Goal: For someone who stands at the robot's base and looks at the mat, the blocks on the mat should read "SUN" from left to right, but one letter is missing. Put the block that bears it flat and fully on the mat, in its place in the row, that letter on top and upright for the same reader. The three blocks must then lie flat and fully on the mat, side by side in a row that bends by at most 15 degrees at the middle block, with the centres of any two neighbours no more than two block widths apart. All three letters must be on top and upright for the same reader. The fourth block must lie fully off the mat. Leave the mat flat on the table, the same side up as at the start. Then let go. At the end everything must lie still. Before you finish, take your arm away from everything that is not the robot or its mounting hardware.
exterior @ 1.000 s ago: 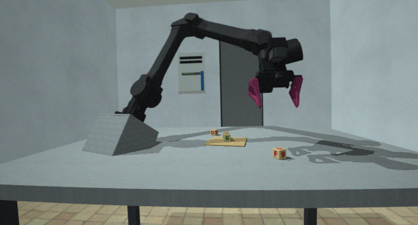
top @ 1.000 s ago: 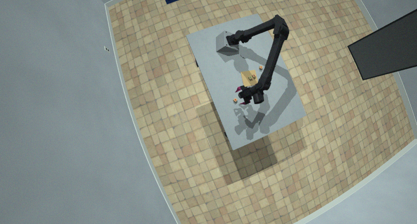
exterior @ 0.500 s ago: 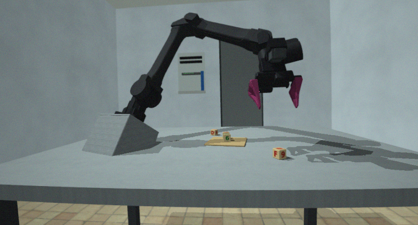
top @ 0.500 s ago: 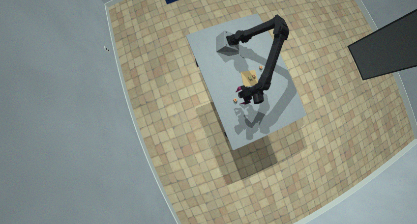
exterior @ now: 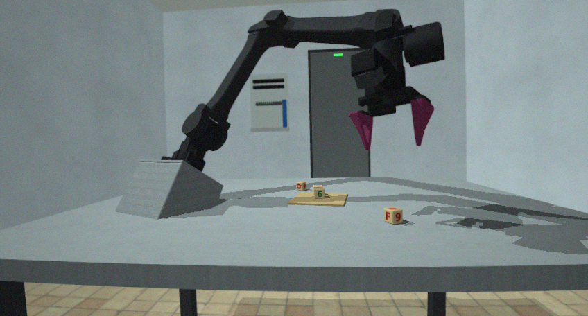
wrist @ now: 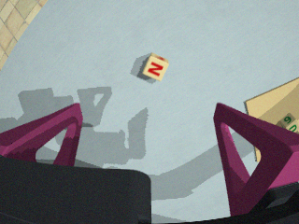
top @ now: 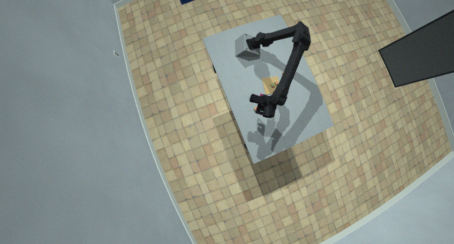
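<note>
My gripper (exterior: 392, 145) (wrist: 148, 110) is open and empty, high above the table. A wooden block (exterior: 393, 215) (wrist: 153, 67) lies on the bare table below and a little ahead of the fingers. It shows a red N on top in the wrist view, and F and 9 on its sides in the exterior view. The tan mat (exterior: 335, 198) (top: 266, 89) (wrist: 271, 103) lies further toward the arm's base. It carries blocks with green marks, one of them with a 6 on its side (exterior: 318, 191). Another block with a red mark (exterior: 301, 185) lies off the mat behind it.
The arm's grey base box (exterior: 165, 189) (top: 245, 46) stands at the table's far end. The table edge and the tiled floor show at the upper left of the wrist view. The arm casts dark shadows on the table.
</note>
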{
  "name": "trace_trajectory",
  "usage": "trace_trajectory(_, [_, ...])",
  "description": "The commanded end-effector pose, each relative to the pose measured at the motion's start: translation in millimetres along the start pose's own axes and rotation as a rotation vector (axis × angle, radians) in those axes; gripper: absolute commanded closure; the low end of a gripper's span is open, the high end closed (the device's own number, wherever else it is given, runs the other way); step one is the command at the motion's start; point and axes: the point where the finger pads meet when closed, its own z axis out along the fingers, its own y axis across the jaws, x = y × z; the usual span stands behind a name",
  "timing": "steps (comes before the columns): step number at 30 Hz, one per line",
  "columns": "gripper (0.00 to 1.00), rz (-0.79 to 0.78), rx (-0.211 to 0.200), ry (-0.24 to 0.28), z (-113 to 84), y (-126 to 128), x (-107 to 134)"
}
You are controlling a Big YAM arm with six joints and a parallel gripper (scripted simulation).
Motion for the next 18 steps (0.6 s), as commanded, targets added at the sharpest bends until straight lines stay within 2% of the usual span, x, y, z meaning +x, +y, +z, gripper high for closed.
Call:
trace_trajectory(1, [0.0, 0.247, 0.017, 0.054, -19.3, 20.6, -4.4])
trace_trajectory(2, [0.0, 0.247, 0.017, 0.054, -19.3, 20.6, -4.4])
trace_trajectory(4, [0.0, 0.373, 0.063, 0.111, -23.8, 21.9, -4.9])
trace_trajectory(7, [0.0, 0.417, 0.08, 0.131, -25.5, 22.5, -5.0])
trace_trajectory(10, [0.0, 0.407, 0.087, 0.129, -22.8, 20.9, 1.8])
trace_trajectory(11, [0.0, 0.387, 0.094, 0.122, -18.2, 18.1, 12.0])
trace_trajectory(18, [0.0, 0.386, 0.091, 0.123, -18.2, 18.9, 12.0])
